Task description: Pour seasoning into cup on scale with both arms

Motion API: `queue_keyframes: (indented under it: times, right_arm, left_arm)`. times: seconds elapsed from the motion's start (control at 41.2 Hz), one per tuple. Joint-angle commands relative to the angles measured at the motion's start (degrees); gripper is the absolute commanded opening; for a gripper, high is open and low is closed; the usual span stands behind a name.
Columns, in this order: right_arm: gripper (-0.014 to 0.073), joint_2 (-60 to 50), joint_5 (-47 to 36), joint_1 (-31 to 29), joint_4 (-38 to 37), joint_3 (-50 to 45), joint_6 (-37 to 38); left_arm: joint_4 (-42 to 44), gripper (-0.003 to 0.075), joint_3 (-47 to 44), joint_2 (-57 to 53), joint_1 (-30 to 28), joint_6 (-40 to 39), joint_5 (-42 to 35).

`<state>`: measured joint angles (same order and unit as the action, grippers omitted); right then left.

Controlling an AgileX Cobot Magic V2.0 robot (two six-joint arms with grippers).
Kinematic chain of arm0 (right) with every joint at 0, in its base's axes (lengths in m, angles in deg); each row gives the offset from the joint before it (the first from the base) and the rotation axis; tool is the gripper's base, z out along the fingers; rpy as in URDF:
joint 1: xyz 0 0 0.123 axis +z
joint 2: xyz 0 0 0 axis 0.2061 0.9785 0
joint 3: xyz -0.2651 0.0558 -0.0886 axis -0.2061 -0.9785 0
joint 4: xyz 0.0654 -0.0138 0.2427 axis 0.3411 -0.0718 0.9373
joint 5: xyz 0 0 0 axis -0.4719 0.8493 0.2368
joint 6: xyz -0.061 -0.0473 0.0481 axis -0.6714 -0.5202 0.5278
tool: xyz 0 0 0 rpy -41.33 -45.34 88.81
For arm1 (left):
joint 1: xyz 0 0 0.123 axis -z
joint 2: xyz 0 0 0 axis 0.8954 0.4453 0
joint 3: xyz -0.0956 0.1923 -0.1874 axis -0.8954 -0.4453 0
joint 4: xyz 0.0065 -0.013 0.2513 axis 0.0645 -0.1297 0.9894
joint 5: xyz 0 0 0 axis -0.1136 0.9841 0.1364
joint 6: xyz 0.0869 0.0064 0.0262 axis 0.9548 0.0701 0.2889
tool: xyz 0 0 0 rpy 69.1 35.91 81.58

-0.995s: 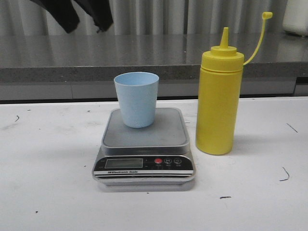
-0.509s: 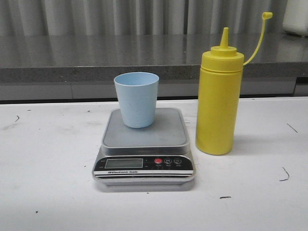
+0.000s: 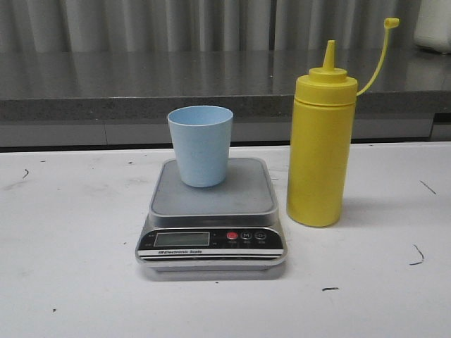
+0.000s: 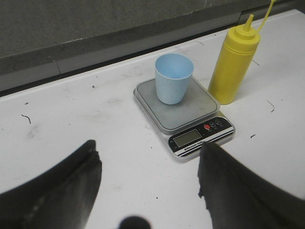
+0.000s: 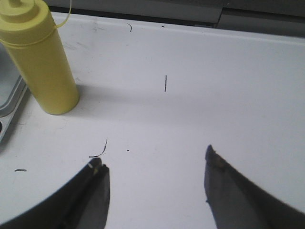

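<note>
The scale (image 3: pixel 211 215) is sitting at the middle of the front view on the white counter (image 3: pixel 70 282), its black display panel facing the camera. The cup (image 3: pixel 200 144) is standing upright on the rear part of the grey platform, mouth open upward. The seasoning (image 3: pixel 320 151) is standing upright just to the right of the scale, apart from it, its cap strap arching toward the upper right of the frame.

Wide bare counter is lying open on the left of the scale, in front of it, and to the right of the bottle. A few short dark marks are dotting the white surface. Behind the counter's far edge a grey ledge is running across the frame, with pale vertical folds above it.

In the left wrist view the left pincer (image 4: pixel 147 186) is hanging spread wide above the counter, holding nothing. In the right wrist view the right pincer (image 5: pixel 155 186) is likewise spread and empty, with the bottle at the upper left.
</note>
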<state>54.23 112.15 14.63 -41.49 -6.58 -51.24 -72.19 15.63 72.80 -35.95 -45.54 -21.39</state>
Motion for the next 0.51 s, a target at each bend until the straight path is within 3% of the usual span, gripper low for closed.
queue_keyframes:
  times: [0.0,0.485]
  right_arm:
    - [0.046,0.57,-3.53,-0.21,-0.7,1.5,-0.61]
    - [0.046,0.57,-3.53,-0.21,-0.7,1.5,-0.61]
  left_arm:
    - [-0.63,0.0439,0.61,-1.91,-0.18,0.1,-4.19]
    - [-0.63,0.0439,0.56,-2.54,-0.18,0.1,-4.19]
